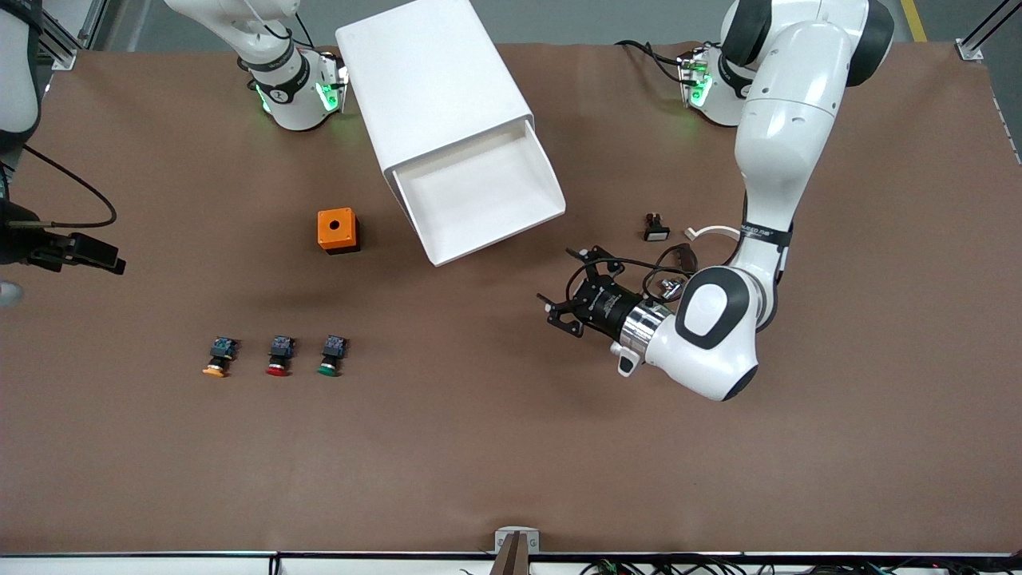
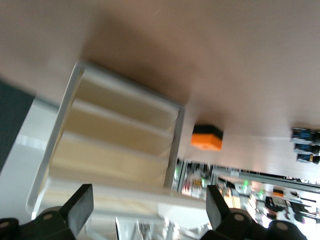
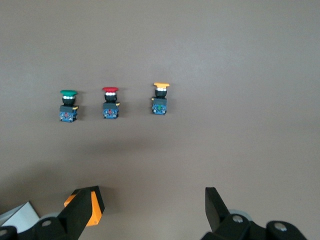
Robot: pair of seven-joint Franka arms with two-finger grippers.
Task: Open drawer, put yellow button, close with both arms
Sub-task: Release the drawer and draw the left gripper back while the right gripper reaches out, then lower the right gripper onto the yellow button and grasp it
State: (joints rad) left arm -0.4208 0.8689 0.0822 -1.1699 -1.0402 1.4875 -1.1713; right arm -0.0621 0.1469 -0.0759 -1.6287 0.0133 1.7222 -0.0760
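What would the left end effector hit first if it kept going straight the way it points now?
Probably the cabinet: the left end effector, fingers open, faces its stacked drawer fronts. The top drawer is already pulled out. Depth is unclear.

Right end effector (image 3: pixel 145 212) fingers cropped; cabinet (image 2: pixel 115 145) blurred

Two white robot arms, banded in black

Glossy white shells are seen on the left arm (image 1: pixel 766 160); green lights are shown at both bases.
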